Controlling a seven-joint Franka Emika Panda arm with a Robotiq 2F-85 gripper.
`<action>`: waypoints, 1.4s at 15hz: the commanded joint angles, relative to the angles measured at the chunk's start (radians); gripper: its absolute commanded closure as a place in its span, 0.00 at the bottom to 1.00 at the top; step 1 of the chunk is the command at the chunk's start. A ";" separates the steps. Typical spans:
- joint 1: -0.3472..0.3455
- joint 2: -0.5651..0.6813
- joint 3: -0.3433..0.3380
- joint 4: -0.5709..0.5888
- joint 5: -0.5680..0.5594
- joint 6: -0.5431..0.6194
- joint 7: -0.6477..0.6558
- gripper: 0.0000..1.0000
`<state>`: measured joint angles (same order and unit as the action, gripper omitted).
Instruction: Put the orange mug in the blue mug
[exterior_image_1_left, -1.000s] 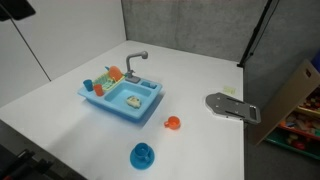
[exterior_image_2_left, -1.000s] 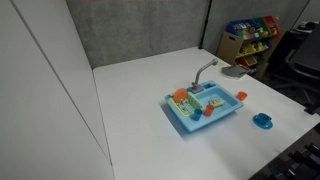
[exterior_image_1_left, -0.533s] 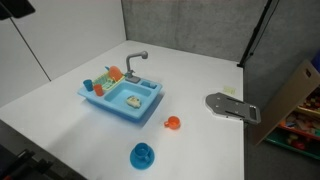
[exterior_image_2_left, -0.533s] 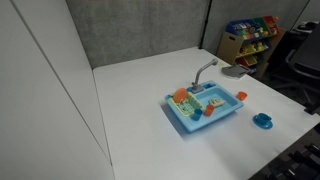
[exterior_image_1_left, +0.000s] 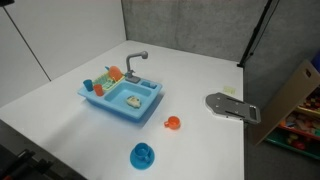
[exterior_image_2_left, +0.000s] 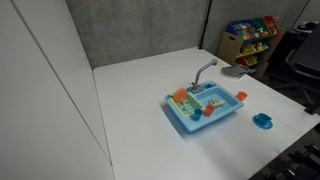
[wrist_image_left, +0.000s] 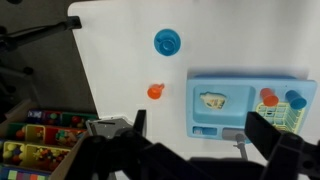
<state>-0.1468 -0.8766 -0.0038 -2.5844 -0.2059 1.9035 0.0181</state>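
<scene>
Hanging high over tabletop (wrist_image_left: 240, 40), claw (wrist_image_left: 195, 140) spread wide and empty. Ahead in wrist view, just off midline: orange mug (wrist_image_left: 155, 91); farther beyond, blue mug (wrist_image_left: 167, 41).

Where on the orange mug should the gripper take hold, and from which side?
Probably the rim or round body of the orange mug, coming straight down from above: it sits alone on the white table, apart from the toy sink and blue mug. Its handle is small but can be made out.
</scene>
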 joint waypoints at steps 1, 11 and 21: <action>0.023 0.109 0.031 0.100 0.003 -0.045 0.047 0.00; 0.094 0.385 0.021 0.270 0.080 -0.076 0.032 0.00; 0.056 0.648 -0.028 0.338 0.110 -0.020 0.132 0.00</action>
<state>-0.0767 -0.3126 -0.0146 -2.2953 -0.1103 1.8752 0.1002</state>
